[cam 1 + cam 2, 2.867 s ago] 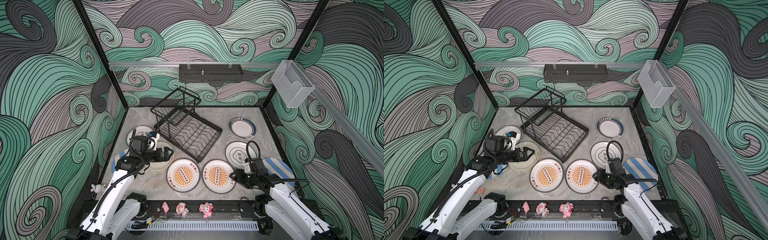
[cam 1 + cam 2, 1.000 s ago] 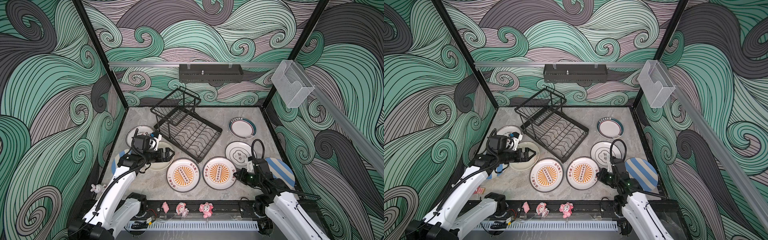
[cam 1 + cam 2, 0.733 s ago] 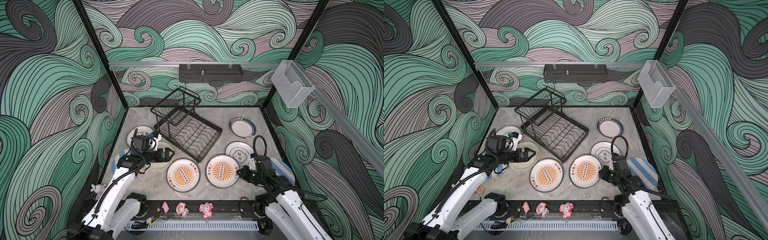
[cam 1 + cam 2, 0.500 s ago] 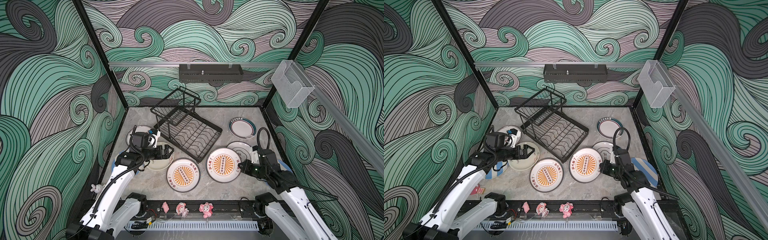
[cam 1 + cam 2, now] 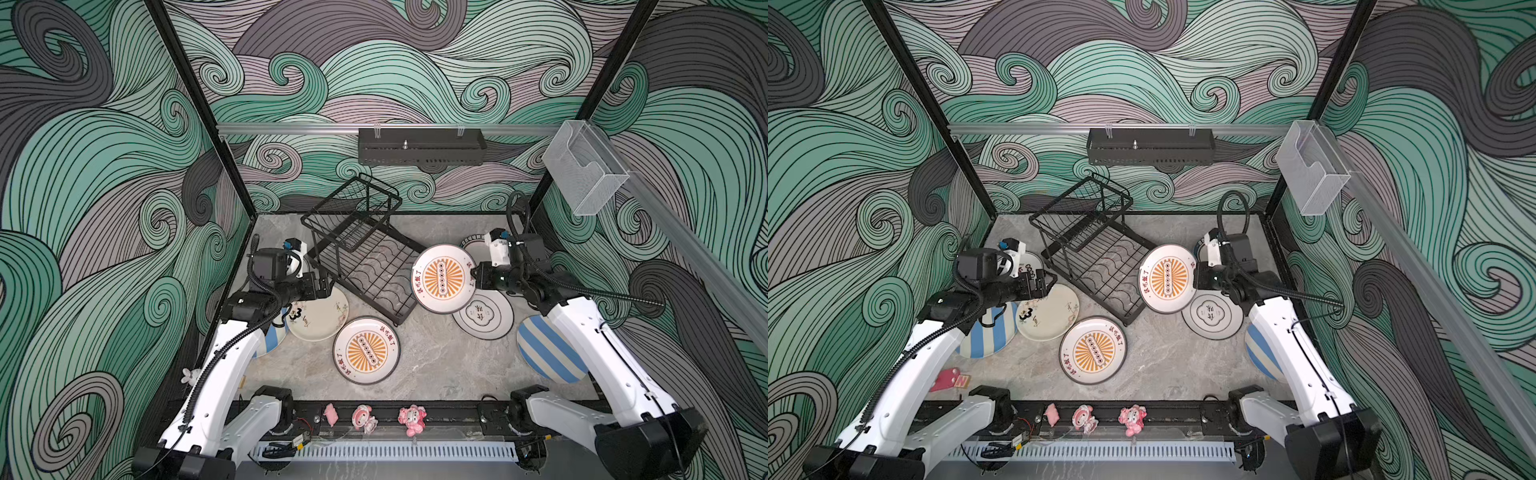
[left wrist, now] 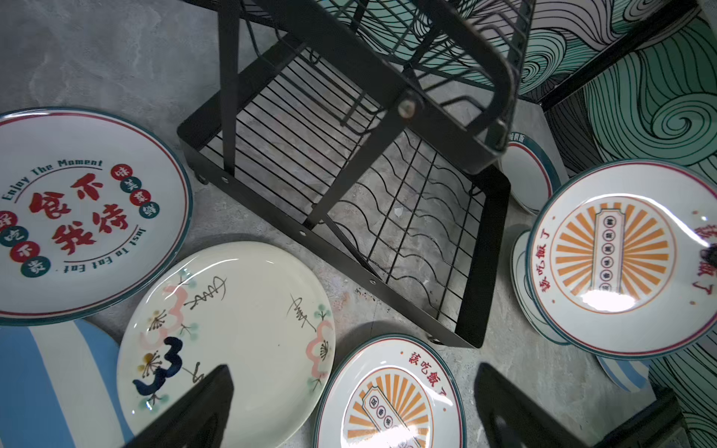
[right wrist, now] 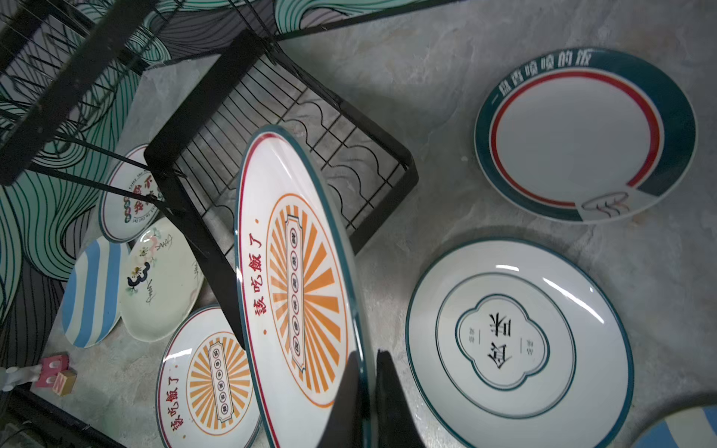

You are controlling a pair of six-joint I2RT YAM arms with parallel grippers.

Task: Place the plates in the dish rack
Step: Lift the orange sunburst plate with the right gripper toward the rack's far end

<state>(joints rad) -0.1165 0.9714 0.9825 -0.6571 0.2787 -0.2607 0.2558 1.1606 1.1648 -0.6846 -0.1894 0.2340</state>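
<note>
The right pincer (image 5: 475, 277) pinches the rim of an orange-sunburst plate (image 5: 442, 277), held tilted above the table (image 5: 436, 370) at 3 o'clock of the dish rack (image 5: 365, 259). The left pincer (image 5: 327, 286), spread, hovers over the cream plate (image 5: 322, 318) at the rack's 8 o'clock.

Even light filling the cell, shadows pooling under the dish rack (image 5: 365, 257), glare streaking the raised sunburst plate (image 6: 620, 260), wrist-view edges perhaps blurring.
</note>
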